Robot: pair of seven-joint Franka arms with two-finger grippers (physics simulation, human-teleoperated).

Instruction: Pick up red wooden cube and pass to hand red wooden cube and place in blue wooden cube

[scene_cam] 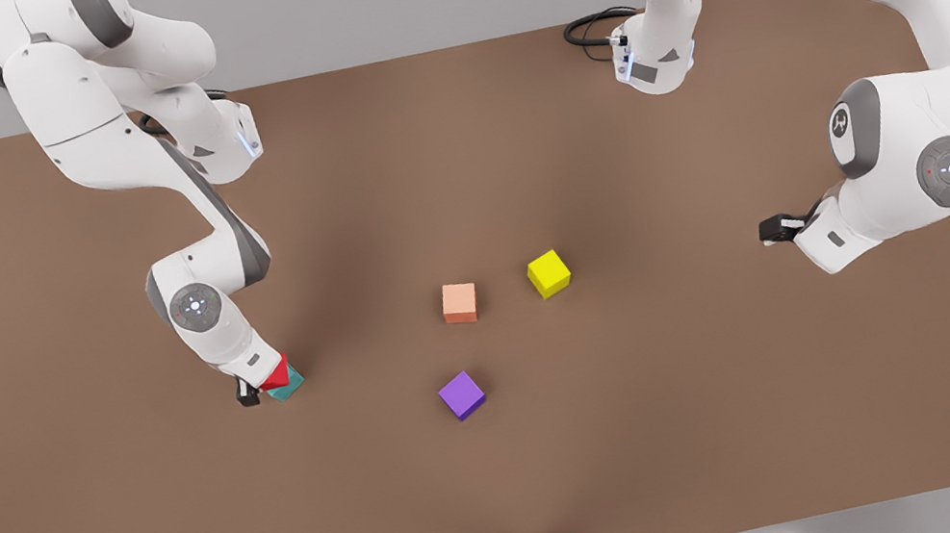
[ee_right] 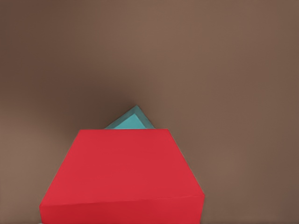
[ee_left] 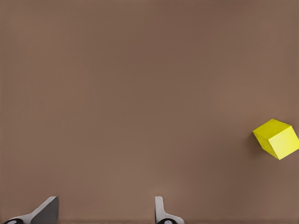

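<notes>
The red wooden cube (scene_cam: 276, 373) is held tilted in my right gripper (scene_cam: 262, 388), which is shut on it at the front view's left. It sits directly on or just over the blue wooden cube (scene_cam: 287, 390), a teal cube on the table. In the right wrist view the red wooden cube (ee_right: 124, 175) covers most of the blue wooden cube (ee_right: 132, 121), leaving one teal corner showing behind it. My left gripper (scene_cam: 768, 231) waits low at the front view's right, open and holding nothing. Its fingertips (ee_left: 50, 205) frame bare table.
A pale orange cube (scene_cam: 459, 302), a yellow cube (scene_cam: 549, 273) and a purple cube (scene_cam: 462, 395) lie near the middle of the brown table (scene_cam: 660, 429). The yellow cube (ee_left: 276, 138) is ahead of my left gripper. A black cable (scene_cam: 589, 26) lies at the back edge.
</notes>
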